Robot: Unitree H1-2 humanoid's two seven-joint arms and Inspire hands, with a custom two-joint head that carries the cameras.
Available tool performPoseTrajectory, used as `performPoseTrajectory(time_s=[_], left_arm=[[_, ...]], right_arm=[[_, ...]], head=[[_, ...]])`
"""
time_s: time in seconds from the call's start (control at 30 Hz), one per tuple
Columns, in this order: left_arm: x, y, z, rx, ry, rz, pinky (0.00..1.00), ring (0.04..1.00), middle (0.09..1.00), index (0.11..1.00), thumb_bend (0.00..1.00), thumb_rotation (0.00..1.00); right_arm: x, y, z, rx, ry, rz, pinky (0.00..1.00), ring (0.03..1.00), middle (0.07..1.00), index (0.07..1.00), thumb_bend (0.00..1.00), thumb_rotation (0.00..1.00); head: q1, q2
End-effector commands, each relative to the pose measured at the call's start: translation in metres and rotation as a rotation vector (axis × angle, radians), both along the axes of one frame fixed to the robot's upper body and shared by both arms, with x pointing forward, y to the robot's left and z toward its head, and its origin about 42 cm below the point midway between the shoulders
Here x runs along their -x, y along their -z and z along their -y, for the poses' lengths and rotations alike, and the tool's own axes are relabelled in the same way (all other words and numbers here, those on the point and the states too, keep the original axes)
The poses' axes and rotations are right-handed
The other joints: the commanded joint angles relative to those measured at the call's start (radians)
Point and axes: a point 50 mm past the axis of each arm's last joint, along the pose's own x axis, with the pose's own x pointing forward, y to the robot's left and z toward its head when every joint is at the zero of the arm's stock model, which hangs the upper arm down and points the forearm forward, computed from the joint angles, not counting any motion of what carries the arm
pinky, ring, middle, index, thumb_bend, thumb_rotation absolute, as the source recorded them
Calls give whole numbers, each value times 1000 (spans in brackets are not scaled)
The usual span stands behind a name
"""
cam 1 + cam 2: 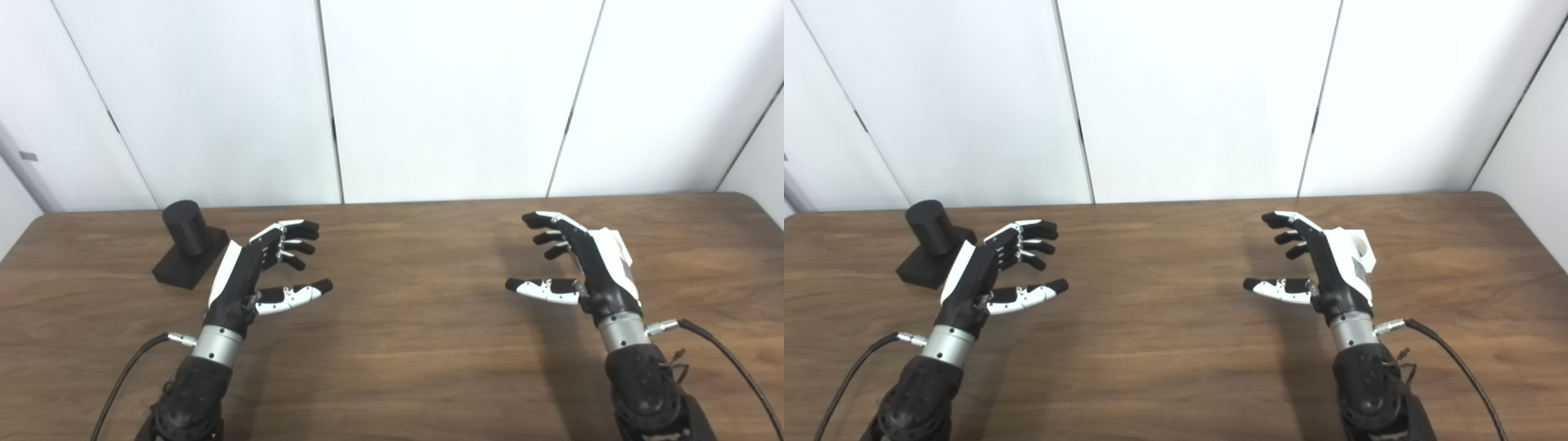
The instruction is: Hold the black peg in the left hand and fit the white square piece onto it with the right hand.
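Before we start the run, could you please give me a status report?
Left hand, right hand open, empty. Black cylindrical peg on square base upright beyond left hand. White square piece mostly hidden behind right hand.

The black peg, a stubby cylinder, stands upright on its flat base far left, while the white square piece sits mostly hidden far right.

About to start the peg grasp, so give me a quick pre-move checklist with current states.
1. Left hand open and empty: ok.
2. Right hand open and empty: ok.
3. Black cylindrical peg on its black square base upright on the brown wooden table: ok.
4. Peg clear of the left hand, just beyond it: ok.
5. White square piece mostly hidden behind the right hand; its pose: cannot tell.
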Motion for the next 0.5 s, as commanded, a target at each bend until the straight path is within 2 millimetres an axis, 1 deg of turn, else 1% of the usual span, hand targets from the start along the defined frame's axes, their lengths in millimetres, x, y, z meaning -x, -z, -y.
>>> performPoseTrajectory(time_s=[0.0, 0.33, 0.37, 0.4, 0.47], left_arm=[[-7, -19, 0, 1, 12, 82, 544, 669, 721, 714, 744, 0], [-6, -19, 0, 4, 13, 80, 545, 669, 723, 715, 744, 0], [-6, -18, 0, 4, 14, 79, 546, 670, 723, 715, 744, 0], [-6, -18, 0, 4, 16, 77, 548, 671, 724, 716, 743, 0], [-5, -17, 2, 6, 21, 76, 550, 667, 725, 719, 738, 0]], right_arm=[[-5, -21, -3, 4, -15, 89, 557, 679, 749, 734, 611, 84], [-5, -21, -4, 7, -13, 90, 559, 680, 749, 732, 610, 83], [-5, -21, -3, 7, -14, 90, 559, 679, 749, 732, 610, 80], [-5, -20, -3, 5, -14, 89, 559, 679, 749, 731, 609, 78], [-5, -20, -1, 4, -16, 90, 560, 682, 752, 731, 609, 81]], head=[[0, 1], [0, 1], [22, -3], [22, -3], [77, -11]])
